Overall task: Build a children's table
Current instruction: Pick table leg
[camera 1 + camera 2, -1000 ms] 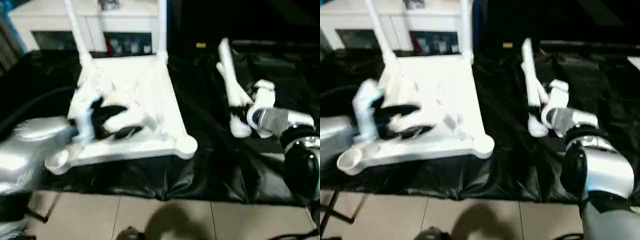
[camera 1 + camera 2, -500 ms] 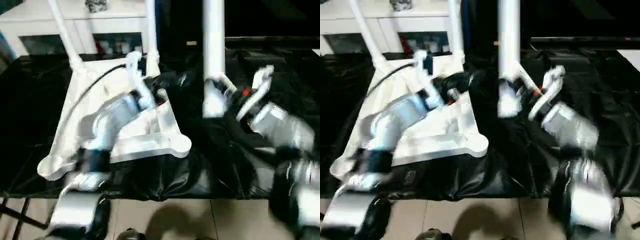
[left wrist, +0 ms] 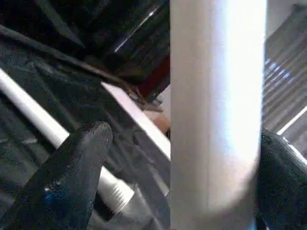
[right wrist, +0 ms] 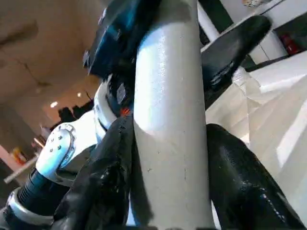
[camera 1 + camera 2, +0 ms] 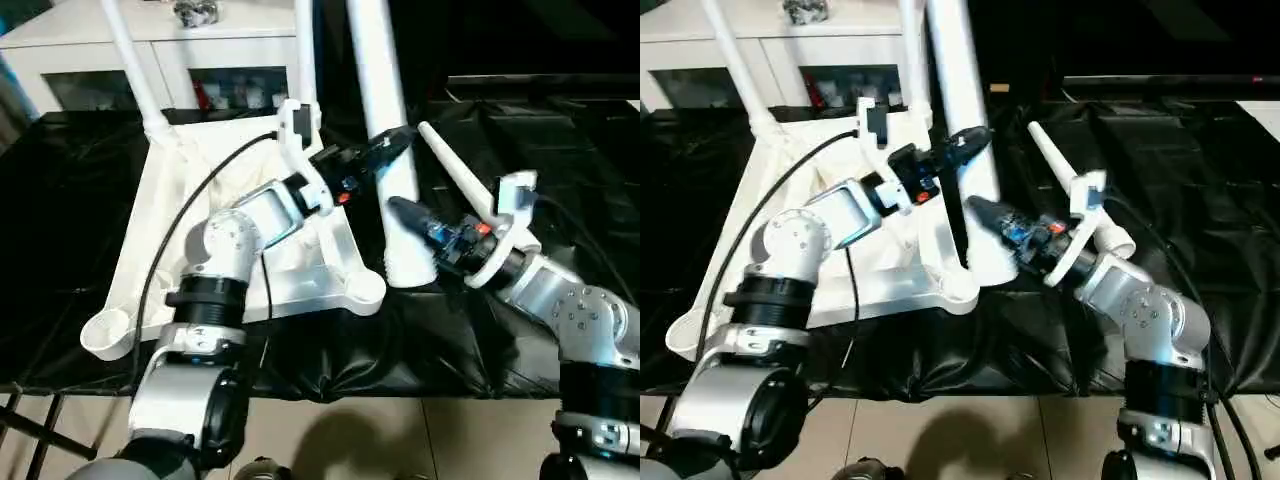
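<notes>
So the right pincer [image 5: 400, 210] is pinching the third leg [image 5: 385, 130] upright just beside the upturned tabletop [image 5: 200, 270] on the bench; left pincer [image 5: 395, 145] is spread around it higher up; next, I'd guess, steer it into the near corner socket [image 5: 365, 288]; fourth leg [image 5: 455, 180] lies nearby.

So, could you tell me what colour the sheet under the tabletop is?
The sheet is glossy black, clearest in the left eye view.

Dim, sharp frames; glossy glare.
</notes>
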Available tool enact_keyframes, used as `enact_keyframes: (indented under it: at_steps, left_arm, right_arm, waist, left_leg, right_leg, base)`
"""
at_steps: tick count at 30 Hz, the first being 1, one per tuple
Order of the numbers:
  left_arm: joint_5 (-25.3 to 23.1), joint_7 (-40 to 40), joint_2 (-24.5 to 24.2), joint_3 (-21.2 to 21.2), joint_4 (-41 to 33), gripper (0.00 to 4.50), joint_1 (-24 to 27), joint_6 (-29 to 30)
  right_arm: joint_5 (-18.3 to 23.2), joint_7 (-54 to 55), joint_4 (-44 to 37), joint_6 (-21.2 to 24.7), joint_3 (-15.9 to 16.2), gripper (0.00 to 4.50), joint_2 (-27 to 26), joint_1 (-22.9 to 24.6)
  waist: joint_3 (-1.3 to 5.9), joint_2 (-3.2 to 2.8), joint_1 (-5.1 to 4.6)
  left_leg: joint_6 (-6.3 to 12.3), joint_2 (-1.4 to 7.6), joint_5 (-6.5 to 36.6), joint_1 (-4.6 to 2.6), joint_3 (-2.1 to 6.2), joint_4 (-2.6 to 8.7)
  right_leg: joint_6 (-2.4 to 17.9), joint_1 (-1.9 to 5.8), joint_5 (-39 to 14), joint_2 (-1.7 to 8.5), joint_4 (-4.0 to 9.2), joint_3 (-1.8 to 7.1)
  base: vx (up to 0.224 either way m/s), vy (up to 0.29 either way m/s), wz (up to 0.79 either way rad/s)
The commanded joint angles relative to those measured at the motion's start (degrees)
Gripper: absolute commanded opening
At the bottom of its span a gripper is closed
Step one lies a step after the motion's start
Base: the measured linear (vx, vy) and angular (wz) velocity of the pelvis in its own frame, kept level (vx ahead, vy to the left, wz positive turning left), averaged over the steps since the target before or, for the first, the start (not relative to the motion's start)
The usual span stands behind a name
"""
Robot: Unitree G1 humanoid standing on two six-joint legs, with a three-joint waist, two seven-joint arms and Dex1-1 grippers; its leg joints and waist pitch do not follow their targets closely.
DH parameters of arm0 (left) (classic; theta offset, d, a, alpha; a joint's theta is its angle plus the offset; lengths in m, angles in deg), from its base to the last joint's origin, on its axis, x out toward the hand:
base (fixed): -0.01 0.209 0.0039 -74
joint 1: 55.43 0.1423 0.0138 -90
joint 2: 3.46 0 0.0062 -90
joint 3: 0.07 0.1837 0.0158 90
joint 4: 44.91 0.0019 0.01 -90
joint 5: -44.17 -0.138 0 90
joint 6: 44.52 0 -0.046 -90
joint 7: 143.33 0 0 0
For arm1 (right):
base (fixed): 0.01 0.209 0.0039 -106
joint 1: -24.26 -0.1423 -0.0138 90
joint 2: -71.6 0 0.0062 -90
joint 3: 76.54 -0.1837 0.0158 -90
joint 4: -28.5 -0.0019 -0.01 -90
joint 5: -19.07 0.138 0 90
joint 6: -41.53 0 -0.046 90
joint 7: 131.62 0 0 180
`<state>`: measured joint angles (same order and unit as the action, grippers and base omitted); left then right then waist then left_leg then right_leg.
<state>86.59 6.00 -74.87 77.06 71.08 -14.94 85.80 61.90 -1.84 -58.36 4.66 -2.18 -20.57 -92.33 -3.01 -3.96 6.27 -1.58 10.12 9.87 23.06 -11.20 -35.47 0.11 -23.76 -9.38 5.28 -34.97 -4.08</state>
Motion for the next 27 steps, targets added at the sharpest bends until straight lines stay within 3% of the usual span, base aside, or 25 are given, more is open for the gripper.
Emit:
enact_keyframes:
  at_steps: [1, 4, 5, 7, 8, 17, 19, 27]
  left_arm:
    - [1.52, 1.81, 0.05, -1.36, -1.74, 4.08, -0.94, 0.53]
    - [-0.02, 3.53, 0.35, -0.93, -2.35, 3.69, -0.76, 0.45]
    - [-0.79, 4.59, 0.49, -0.72, -2.49, 3.69, -0.67, 0.17]
    - [-2.19, 6.25, 0.78, -0.17, -2.71, 3.59, -0.5, -0.65]
    - [-2.61, 7.08, 0.98, -0.07, -2.87, 3.33, -0.41, -0.9]
    - [-4.54, 8.7, 1.82, 1.04, -4.0, 2.68, -0.05, -3.7]
    - [-4.6, 8.83, 1.78, 0.75, -3.8, 2.35, -0.23, -4.03]
    - [-4.01, 6.82, 1.23, 0.69, -3.86, 1.95, -0.76, -4.36]
  right_arm:
    - [-1.06, 1.63, -1.77, -1.23, 0.89, 1.86, -0.15, -0.25]
    - [-2.46, 4.43, -3.98, -1.85, 1.7, 1.86, -0.53, 0.08]
    - [-3.06, 5.36, -4.94, -1.85, 2.27, 1.86, -0.61, 0.19]
    - [-3.62, 7.03, -7.08, -1.55, 3.7, 1.86, -0.52, 0.57]
    - [-3.64, 7.72, -7.75, -1.44, 4.07, 1.86, -0.64, 0.64]
    - [-4.67, 10.35, -8.17, -2.27, 5.42, 1.86, -0.68, 0.94]
    - [-4.75, 10.44, -8.02, -2.34, 5.47, 1.86, -0.55, 0.93]
    - [-5.77, 10.7, -6.83, -3.44, 6.81, 1.86, 0.3, 0.64]
  waist:
    - [4.4, 1.19, 0.02]
    - [4.25, 1.1, -0.1]
    - [4.3, 1.4, -0.1]
    - [4.3, 1.44, -0.21]
    - [4.34, 1.36, -0.17]
    - [4.23, 1.3, -0.32]
    - [4.26, 1.32, -0.4]
    - [4.34, 1.27, -0.8]
  left_leg:
    - [1.23, 2.22, 11.38, -1.41, 1.55, 4.15]
    - [0.84, 2.29, 11.58, -1.43, 1.64, 4.35]
    - [0.77, 2.34, 11.03, -1.4, 1.68, 4.39]
    - [0.9, 2.29, 10.84, -1.4, 1.6, 4.39]
    - [0.86, 2.33, 10.23, -1.34, 1.65, 4.41]
    - [1.22, 2.18, 10.11, -1.19, 1.57, 4.45]
    - [1.18, 2.17, 10.19, -1.24, 1.56, 4.48]
    - [1.64, 2.1, 9.54, -1.17, 1.46, 4.38]
  right_leg:
    - [9.12, 3.08, -19.28, 3.26, 5.1, 1.77]
    - [7.55, 2.86, -21.23, 3.11, 5.42, 1.82]
    - [7.15, 2.94, -20.86, 3.11, 5.26, 1.88]
    - [6.55, 2.87, -20.71, 3.0, 5.42, 1.91]
    - [6.52, 2.9, -19.83, 3.04, 5.32, 1.95]
    - [6.59, 2.93, -19.41, 2.99, 5.47, 1.96]
    - [6.57, 2.95, -19.2, 2.97, 5.48, 1.92]
    - [7.99, 3.11, -16.91, 2.98, 5.31, 1.94]
  base:
    - [0.0, 0.0, 0.0]
    - [0.0, 0.0, 0.0]
    - [0.0, 0.0, 0.0]
    - [0.0, 0.0, 0.0]
    - [0.0, 0.0, 0.0]
    - [0.0, 0.0, 0.0]
    - [0.0, 0.0, 0.0]
    - [0.0, 0.0, 0.0]
